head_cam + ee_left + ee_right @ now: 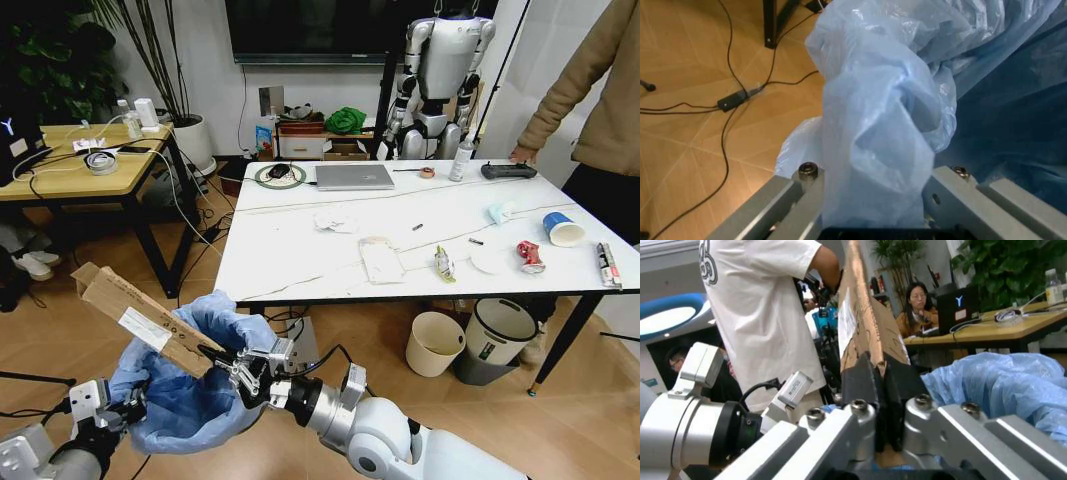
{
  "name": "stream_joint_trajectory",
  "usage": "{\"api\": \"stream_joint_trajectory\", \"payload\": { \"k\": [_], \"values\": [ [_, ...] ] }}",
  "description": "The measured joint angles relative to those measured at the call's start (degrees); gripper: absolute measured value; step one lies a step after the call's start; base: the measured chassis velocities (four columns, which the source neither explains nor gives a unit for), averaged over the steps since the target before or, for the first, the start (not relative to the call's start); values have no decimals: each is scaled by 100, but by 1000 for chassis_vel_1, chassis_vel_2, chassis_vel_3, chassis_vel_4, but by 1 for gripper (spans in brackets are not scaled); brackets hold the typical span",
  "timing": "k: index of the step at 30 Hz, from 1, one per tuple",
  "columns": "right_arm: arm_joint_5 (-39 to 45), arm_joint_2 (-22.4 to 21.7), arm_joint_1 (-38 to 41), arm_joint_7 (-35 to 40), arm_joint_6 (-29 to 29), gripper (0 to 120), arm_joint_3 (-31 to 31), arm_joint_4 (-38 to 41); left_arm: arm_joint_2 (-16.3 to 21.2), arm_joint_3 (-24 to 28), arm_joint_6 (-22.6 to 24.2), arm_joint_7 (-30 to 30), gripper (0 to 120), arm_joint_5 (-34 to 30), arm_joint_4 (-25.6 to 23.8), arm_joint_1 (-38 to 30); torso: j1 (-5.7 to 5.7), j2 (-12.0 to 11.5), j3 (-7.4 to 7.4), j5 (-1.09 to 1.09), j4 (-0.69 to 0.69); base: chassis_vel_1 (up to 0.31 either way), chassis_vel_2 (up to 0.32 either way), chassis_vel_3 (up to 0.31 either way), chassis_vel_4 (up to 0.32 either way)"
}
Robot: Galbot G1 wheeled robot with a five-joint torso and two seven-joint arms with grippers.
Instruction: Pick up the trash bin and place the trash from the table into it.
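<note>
The trash bin (190,400) sits low in front of the robot, off the surface (300,250), its blue bag (887,125) bunched up between the left end effector (118,412) pads, which are pinched shut on it, probably so the mouth faces up. The right end effector (222,362) is clamped on one end of the brown cardboard piece (135,318), tilted over the opening, looks ready to drop in. The crushed can (530,256), paper cup (563,229) and crumpled papers (335,221) wait on top.
</note>
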Motion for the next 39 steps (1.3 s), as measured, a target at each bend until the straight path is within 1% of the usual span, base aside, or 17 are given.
{"api": "stream_joint_trajectory", "payload": {
  "k": [1,2,7,9,12,15,16,19,22,23,26,29,30,33,36,37,39],
  "values": [
    [0,0,0,0,0,5,0,0,0,0,0,0,0,0,0,0,0,0,0,0,0,0,0,0,0],
    [-16,-6,-14,-30,13,8,11,-3,1,0,0,0,0,-1,-1,2,0,0,0,0,0,0,0,0,0],
    [-33,-41,-56,-122,27,30,39,11,-2,5,3,0,0,-7,-14,6,0,0,0,0,0,0,0,0,0],
    [-33,-48,-56,-129,28,33,42,18,-2,5,4,0,0,-8,-14,6,0,0,0,0,0,0,0,0,0],
    [-33,-53,-56,-134,28,47,55,26,0,6,4,0,0,-22,-14,4,0,0,0,0,0,0,0,0,0],
    [-31,-42,-53,-134,31,59,73,29,-1,13,5,2,0,-25,-15,-8,0,0,0,0,0,0,0,0,0],
    [-31,-42,-53,-134,31,59,73,29,-1,13,5,2,0,-25,-15,-8,0,0,0,0,0,0,0,0,0],
    [-16,-19,-43,-129,31,72,115,45,-4,34,6,11,0,-27,-11,-21,0,0,0,0,0,0,0,0,0],
    [30,9,-39,-118,28,84,258,68,-5,77,6,33,0,-26,-10,-21,0,0,0,0,0,0,0,0,0],
    [30,9,-39,-118,28,84,258,68,-5,77,6,33,0,-26,-10,-21,0,0,0,0,0,0,0,0,0],
    [295,127,9,70,-28,97,646,168,9,219,1,196,0,45,-32,19,0,0,0,0,1,0,0,0,0],
    [392,231,43,523,-123,100,1064,209,58,342,-14,294,0,146,-36,-3,0,0,0,0,1,0,0,0,0],
    [392,231,43,523,-123,100,1064,209,58,342,-14,294,0,146,-36,-3,0,0,0,0,1,0,0,0,0],
    [392,282,12,1185,-431,100,1542,194,130,424,-38,354,0,240,-38,-24,0,0,0,0,1,0,0,0,0],
    [231,311,28,1962,-750,100,2063,-58,233,499,-94,464,0,449,-54,-13,0,0,0,1,0,0,0,0,0],
    [231,311,28,1962,-750,100,2063,-58,233,499,-94,464,0,449,-54,-13,0,0,0,1,0,0,0,0,0],
    [3,330,114,2400,-773,100,2262,-307,284,543,-127,515,0,572,-24,-33,0,0,0,2,0,0,0,0,0]
  ]
}}
